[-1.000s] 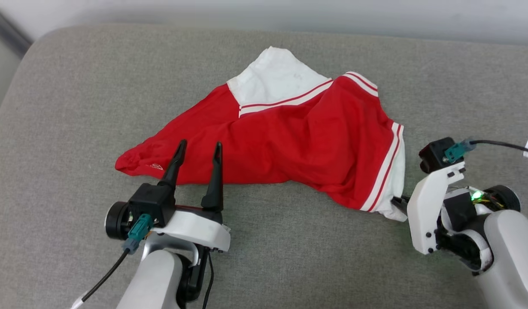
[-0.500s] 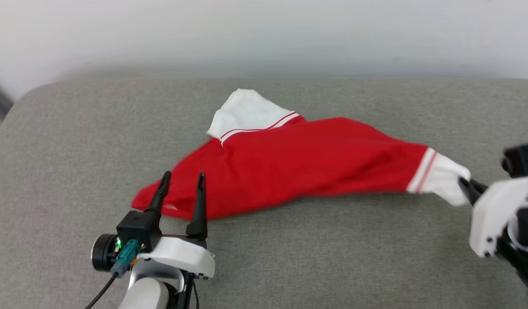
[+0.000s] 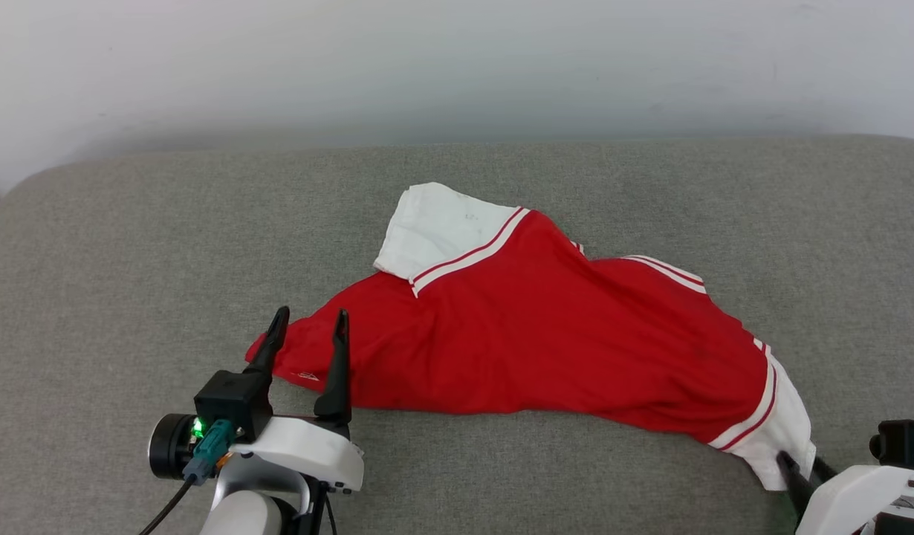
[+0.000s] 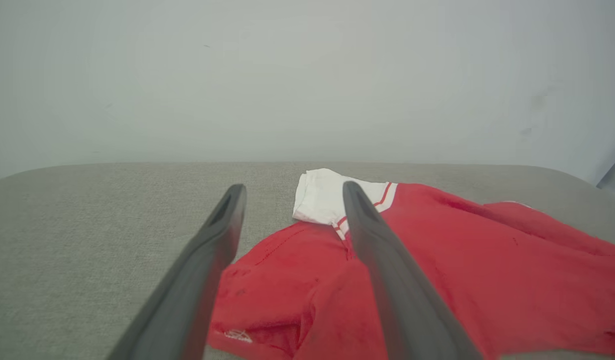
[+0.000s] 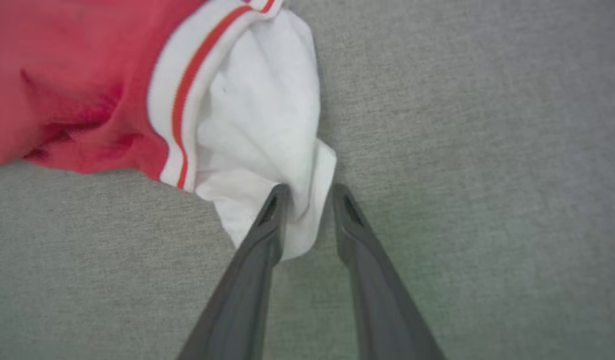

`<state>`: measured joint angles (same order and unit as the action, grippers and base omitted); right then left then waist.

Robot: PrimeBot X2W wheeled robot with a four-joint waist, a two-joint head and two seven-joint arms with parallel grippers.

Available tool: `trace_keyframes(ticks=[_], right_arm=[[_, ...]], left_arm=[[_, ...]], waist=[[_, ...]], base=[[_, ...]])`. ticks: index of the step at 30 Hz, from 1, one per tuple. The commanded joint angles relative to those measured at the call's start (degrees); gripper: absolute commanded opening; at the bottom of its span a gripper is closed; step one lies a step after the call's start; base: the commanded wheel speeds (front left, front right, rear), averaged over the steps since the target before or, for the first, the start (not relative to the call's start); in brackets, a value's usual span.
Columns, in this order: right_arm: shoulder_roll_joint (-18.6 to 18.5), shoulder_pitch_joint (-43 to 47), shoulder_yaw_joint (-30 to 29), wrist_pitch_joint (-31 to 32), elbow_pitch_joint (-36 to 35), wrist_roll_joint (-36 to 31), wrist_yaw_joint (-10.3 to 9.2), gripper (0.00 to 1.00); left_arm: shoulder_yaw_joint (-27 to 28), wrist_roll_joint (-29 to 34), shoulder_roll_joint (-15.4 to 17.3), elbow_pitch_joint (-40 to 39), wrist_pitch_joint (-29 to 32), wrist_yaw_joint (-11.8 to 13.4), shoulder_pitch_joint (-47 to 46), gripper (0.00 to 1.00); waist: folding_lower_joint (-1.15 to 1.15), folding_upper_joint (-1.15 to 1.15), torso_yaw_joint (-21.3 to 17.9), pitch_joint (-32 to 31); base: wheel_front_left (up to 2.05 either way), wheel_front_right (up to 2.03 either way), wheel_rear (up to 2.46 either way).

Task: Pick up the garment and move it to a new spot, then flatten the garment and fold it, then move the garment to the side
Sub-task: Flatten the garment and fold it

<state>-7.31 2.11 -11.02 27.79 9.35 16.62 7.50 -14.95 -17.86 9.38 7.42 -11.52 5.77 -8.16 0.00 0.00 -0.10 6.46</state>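
The garment (image 3: 576, 334) lies bunched across the middle of the grey cushion (image 3: 130, 260). It runs from a red hem corner (image 3: 293, 364) at the lower left of the head view to a white sleeve (image 3: 788, 431) at the lower right. A second white sleeve (image 3: 435, 227) is folded up towards the centre top.

Your left claw (image 3: 311, 316) is spread wide, held well above the hem corner, with nothing gripped. Your right claw (image 3: 799, 464) is at a narrow gap with the sleeve's tip (image 5: 307, 220) between its fingers. In the right wrist view I cannot tell whether it is pinching the cloth or only straddling it.

The job here looks like flattening, so get two firm holds first:
- Lower the left claw until one finger slides under the hem corner, then close on a single layer.
- Confirm the right claw's grip by lifting gently. If the sleeve slips, reach deeper past the striped trim (image 5: 180, 105).
- Then draw both claws apart, low over the cushion and evenly, so the folds pull out without dragging the whole shirt sideways.
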Motion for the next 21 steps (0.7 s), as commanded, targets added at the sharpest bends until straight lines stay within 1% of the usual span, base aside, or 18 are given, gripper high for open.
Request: trace_keyframes(ticks=[1,5,8,13,16,21], right_arm=[[0.50,-0.92,0.09,-3.27,0.51,-0.22,-0.02,1.00],[1.46,-0.92,0.81,-10.82,0.82,0.78,-0.02,1.00],[1.80,0.06,1.76,-15.08,-0.12,1.12,-0.02,1.00],[1.64,1.17,4.04,-21.06,-4.59,0.24,-0.02,1.00],[1.35,1.69,5.71,-23.22,-7.43,-0.61,-0.02,1.00],[1.33,1.73,9.04,-24.18,-12.11,-2.30,-0.02,1.00]], left_arm=[[-0.05,-0.07,0.37,-0.35,0.10,0.30,0.70,1.00],[0.12,-0.29,0.75,-0.32,0.43,0.59,1.32,1.00],[0.11,-0.51,1.01,-0.39,0.77,0.84,2.36,1.00],[0.04,-0.89,1.51,-0.79,1.60,1.22,3.48,1.00],[0.19,-1.03,1.96,-0.85,2.19,1.54,4.23,1.00],[1.01,-1.98,2.88,-0.90,4.67,2.05,5.12,1.00]], waist=[[0.00,0.00,-0.10,-0.06],[0.00,0.00,-0.29,-1.03],[0.00,0.00,-0.32,-2.44],[0.00,0.00,0.01,-4.28],[0.00,0.00,0.21,-5.25],[0.00,0.00,-0.02,-6.13]], base=[[0.00,0.00,0.00],[0.00,0.00,0.00],[0.00,0.00,0.00],[0.00,0.00,0.00],[0.00,0.00,0.00],[0.00,0.00,0.00]])
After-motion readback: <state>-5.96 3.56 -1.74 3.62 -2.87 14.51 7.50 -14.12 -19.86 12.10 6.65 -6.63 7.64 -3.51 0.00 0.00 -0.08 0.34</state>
